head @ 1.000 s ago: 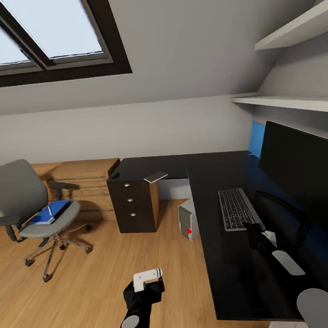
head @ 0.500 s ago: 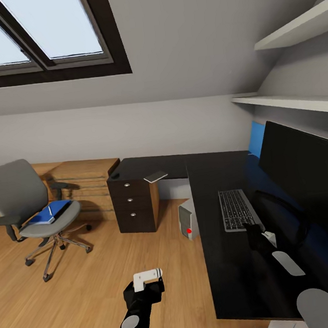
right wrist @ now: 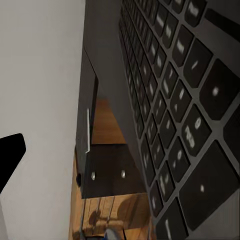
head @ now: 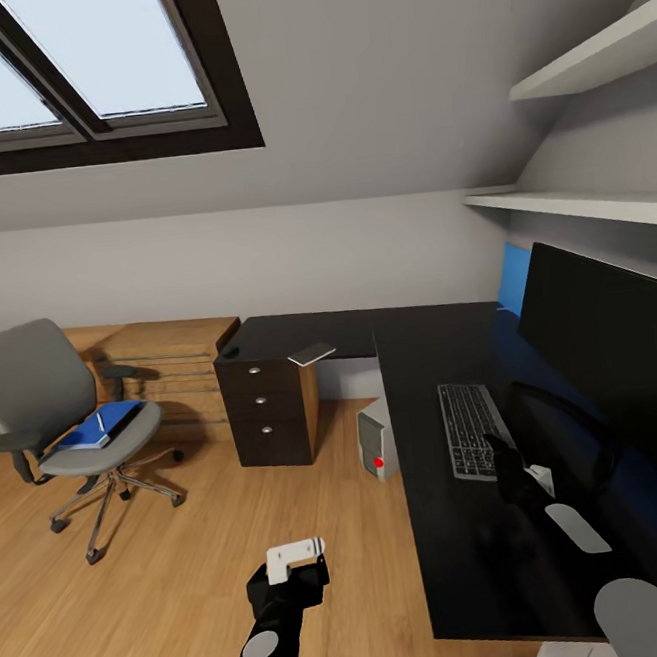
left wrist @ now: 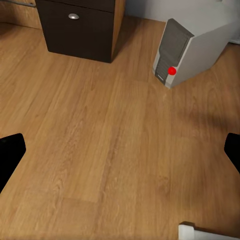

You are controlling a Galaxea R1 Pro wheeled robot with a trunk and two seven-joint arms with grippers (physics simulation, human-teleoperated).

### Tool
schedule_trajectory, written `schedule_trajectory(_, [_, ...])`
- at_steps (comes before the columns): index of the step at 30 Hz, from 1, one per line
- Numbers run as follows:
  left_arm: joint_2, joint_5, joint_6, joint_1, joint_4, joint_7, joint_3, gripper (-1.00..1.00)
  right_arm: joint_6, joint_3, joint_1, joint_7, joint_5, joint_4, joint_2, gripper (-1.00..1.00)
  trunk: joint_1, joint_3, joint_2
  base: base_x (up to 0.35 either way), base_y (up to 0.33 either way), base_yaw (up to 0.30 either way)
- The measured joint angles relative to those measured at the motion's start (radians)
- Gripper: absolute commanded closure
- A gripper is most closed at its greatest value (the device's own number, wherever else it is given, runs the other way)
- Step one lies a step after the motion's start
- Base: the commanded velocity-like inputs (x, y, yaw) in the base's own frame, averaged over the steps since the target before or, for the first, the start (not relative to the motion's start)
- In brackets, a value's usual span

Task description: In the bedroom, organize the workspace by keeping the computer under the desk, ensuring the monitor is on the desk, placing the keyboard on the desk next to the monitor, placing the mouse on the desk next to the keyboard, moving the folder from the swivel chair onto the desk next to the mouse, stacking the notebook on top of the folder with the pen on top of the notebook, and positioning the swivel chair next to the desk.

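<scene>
Sloped grey walls and a dark-framed skylight close in a bedroom with a pale wooden plank floor (head: 192, 583). Along the right side runs the long black L-shaped desk (head: 460, 547), with its dark drawer unit with round silver knobs (head: 263, 400) at the far end. On the desk stands the wide black flat monitor (head: 611, 341), and before it lies the slim black-keyed keyboard with a grey frame (head: 468, 425). Compared with a second ago the keyboard sits slightly turned and shifted toward the near end of the desk, its near end tucked by the right gripper (head: 511, 472), which is down at the keyboard's near edge; whether its jaws are apart or closed I cannot tell. The small silver-grey tower computer with a red light (head: 378, 442) stands on the floor under the desk, just beside the drawer unit. The left gripper (head: 296, 563) hangs over bare floor with its fingers spread wide, unchanged. Well apart to the left, the grey swivel chair with black armrests (head: 56, 415) carries the flat bright blue folder (head: 102, 426), with a thin white pen (head: 100, 421) on top. A small thin grey notebook (head: 312, 353) lies on the desk's far corner, and the small black mouse (head: 231, 352) rests near it.
</scene>
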Motion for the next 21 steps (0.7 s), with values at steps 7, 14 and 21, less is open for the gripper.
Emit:
schedule_trajectory(7, [0.001,-0.002,-0.001,0.0,0.003,0.001,0.0,-1.0,0.0,0.0,0.0,0.001,0.0,0.0,0.0,-1.0,0.0,0.0,0.0,0.0,-0.036,0.0])
schedule_trajectory(14, [0.002,-0.003,-0.001,0.0,0.005,0.001,0.0,-1.0,0.0,0.0,0.0,0.002,0.0,0.0,0.0,-1.0,0.0,0.0,0.0,0.005,-0.092,0.0])
schedule_trajectory(21, [0.002,-0.003,-0.001,0.0,0.005,0.001,0.002,-1.0,0.0,0.0,0.0,0.002,0.0,0.0,0.0,-1.0,0.0,0.0,0.0,0.0,-0.006,0.0])
